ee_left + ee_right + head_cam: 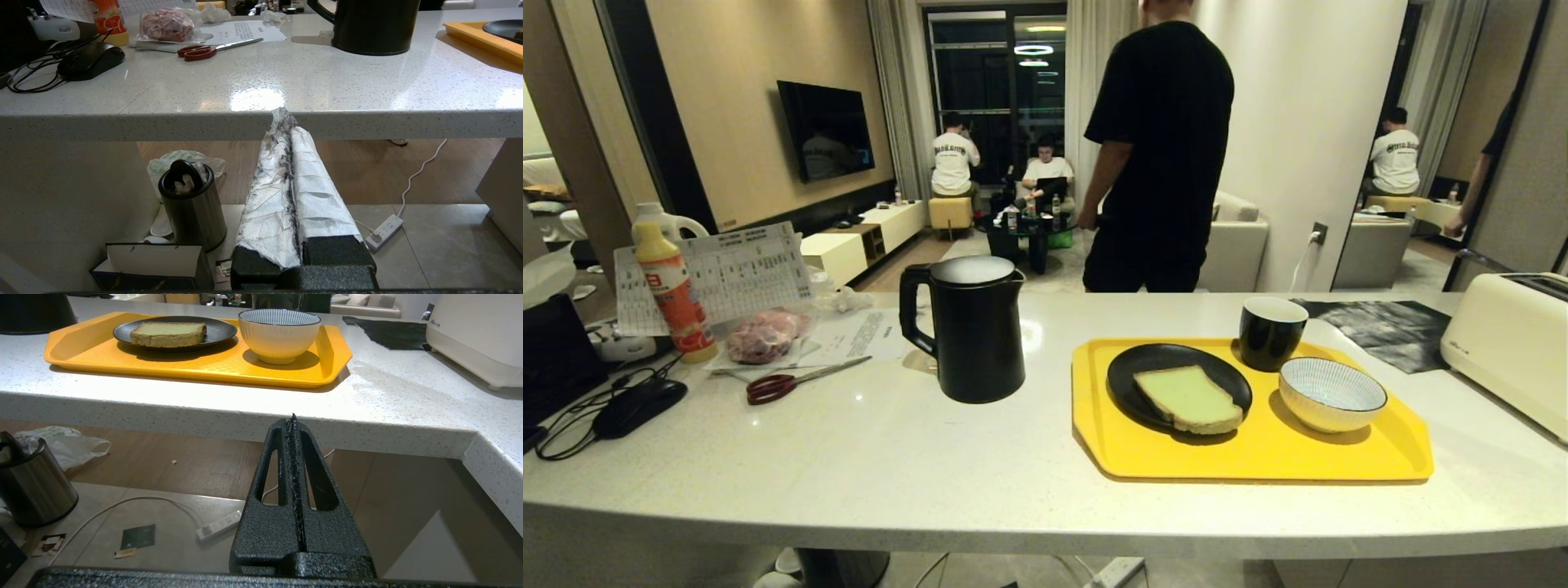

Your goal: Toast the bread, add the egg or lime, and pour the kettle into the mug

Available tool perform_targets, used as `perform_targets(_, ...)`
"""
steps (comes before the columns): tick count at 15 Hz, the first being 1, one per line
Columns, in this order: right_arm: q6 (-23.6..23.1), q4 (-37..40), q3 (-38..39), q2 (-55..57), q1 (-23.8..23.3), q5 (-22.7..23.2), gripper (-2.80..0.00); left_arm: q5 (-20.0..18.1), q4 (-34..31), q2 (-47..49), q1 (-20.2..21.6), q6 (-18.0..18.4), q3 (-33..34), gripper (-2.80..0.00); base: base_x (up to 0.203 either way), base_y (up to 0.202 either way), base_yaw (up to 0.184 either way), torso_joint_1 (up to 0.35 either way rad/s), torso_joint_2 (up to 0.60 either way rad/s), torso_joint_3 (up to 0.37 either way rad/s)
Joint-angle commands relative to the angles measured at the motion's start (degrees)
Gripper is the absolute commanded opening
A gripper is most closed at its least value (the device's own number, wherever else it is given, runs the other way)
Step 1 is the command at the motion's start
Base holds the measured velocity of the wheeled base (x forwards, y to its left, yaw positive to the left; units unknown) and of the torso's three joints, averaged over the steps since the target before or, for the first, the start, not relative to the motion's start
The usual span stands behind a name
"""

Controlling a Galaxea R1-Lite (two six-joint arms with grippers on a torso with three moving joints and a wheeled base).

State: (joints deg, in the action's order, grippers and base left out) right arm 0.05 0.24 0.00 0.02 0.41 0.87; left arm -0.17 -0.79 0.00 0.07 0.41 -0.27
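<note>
Both grippers (288,122) (293,418) wrist-view only, below countertop (849,482)

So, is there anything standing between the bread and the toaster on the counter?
Yes. The bread lies on a black plate on the yellow tray; the striped bowl stands on the tray between it and the toaster. The mug stands farther back.
</note>
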Motion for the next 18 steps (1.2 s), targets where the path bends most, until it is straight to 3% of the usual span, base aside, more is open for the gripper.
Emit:
perform_targets(1, 0.04, 0.02, 0.09, -0.02, 0.02, 0.01, -2.80, 0.00, 0.00, -0.18, 0.01, 0.02, 0.00, -2.80, 0.000, 0.000, 0.000, 0.000, 0.00, 0.000)
perform_targets(18, 0.04, 0.02, 0.09, -0.02, 0.02, 0.01, -2.80, 0.00, 0.00, -0.18, 0.01, 0.02, 0.00, -2.80, 0.000, 0.000, 0.000, 0.000, 0.00, 0.000)
